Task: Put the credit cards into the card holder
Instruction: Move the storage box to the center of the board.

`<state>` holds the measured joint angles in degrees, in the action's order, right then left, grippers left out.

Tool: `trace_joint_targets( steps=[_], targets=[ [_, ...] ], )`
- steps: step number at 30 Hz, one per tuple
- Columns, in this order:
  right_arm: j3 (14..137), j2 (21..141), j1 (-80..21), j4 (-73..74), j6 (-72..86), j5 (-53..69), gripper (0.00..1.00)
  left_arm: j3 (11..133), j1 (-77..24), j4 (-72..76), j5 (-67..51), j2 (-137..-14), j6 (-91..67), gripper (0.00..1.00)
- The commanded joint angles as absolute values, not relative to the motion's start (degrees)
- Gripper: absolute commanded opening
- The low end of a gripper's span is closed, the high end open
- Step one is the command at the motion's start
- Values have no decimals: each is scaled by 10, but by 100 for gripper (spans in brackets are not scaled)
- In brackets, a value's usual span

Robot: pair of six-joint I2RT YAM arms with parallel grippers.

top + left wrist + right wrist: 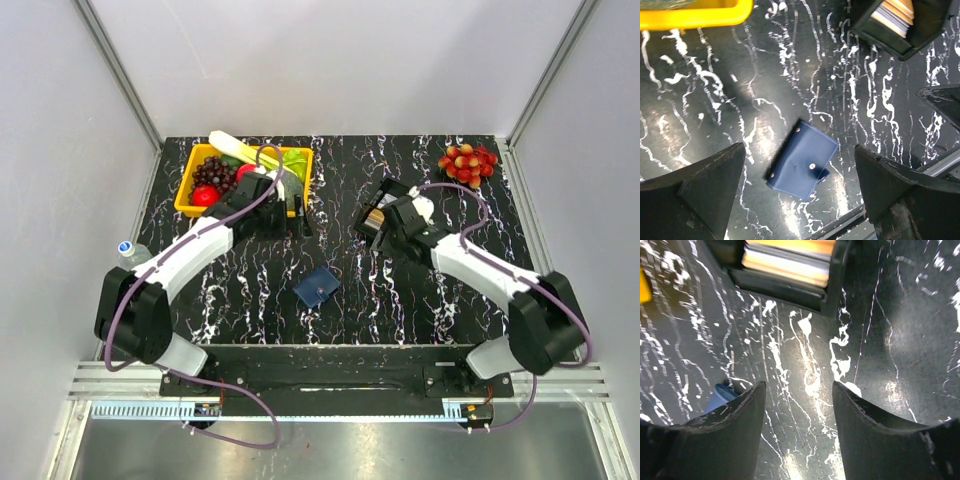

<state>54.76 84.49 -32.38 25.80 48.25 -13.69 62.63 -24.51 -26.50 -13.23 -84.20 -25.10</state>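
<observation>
**A:** How is the left pincer (800, 150) shown?

**B:** It is shown wide open, with nothing gripped. Its two fingers (710, 190) are held far apart above the black, white-veined surface (700, 100).

**A:** Where is the card holder placed?

**B:** The card holder (802, 166) is laid flat on the surface directly beneath the gap of the left pincer. It is framed between the two fingers and touched by neither. Its dark-blue outer face, marked by snap studs, is turned upward.

**A:** And the right pincer (799, 385)?

**B:** It is likewise shown open, with only bare surface seen between its jaws and nothing held. A blue sliver of the card holder is glimpsed beside its left finger.

**A:** Where are the credit cards located?

**B:** The credit cards (787, 257) are stood on edge inside a black tray (785, 290), just beyond the fingertips of the right pincer. Tan and white edges can be distinguished. The number cannot be told, since that area is blurred.

**A:** What else is recorded?

**B:** A yellow basket (700, 17) is seen beyond the left pincer, toward its left side.
</observation>
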Motion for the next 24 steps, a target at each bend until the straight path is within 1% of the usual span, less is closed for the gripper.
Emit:
trace_joint_targets(
  steps=[1, 3, 5, 7, 10, 13, 15, 17, 20, 24],
  targets=[
    [587, 761, -313, 241, 425, -219, 64, 664, -275, -224, -146, -859, -269, 96],
    [619, 772, -271, 246, 378, -211, 69, 665, -289, -219, -142, -865, -276, 98],
    [670, 811, -212, 265, 349, -149, 73, 674, -302, -218, -138, -874, -284, 99],
    [702, 853, -179, 261, 320, -124, 74, 682, -314, -217, -137, -885, -298, 99],
    [744, 913, -160, 258, 292, -92, 76, 689, -328, -216, -133, -895, -310, 99],
    [769, 963, -144, 260, 282, -66, 76, 693, -344, -195, -132, -906, -326, 99],
    [776, 986, -137, 258, 278, -79, 76, 704, -352, -177, -140, -924, -337, 99],
    [778, 1005, -129, 251, 272, -95, 77, 714, -359, -156, -149, -953, -352, 99],
    [779, 1038, -106, 245, 274, -67, 76, 732, -364, -114, -189, -1000, -374, 99],
    [754, 1031, -99, 240, 264, -48, 74, 758, -367, -93, -210, -1052, -388, 99]
  ],
)
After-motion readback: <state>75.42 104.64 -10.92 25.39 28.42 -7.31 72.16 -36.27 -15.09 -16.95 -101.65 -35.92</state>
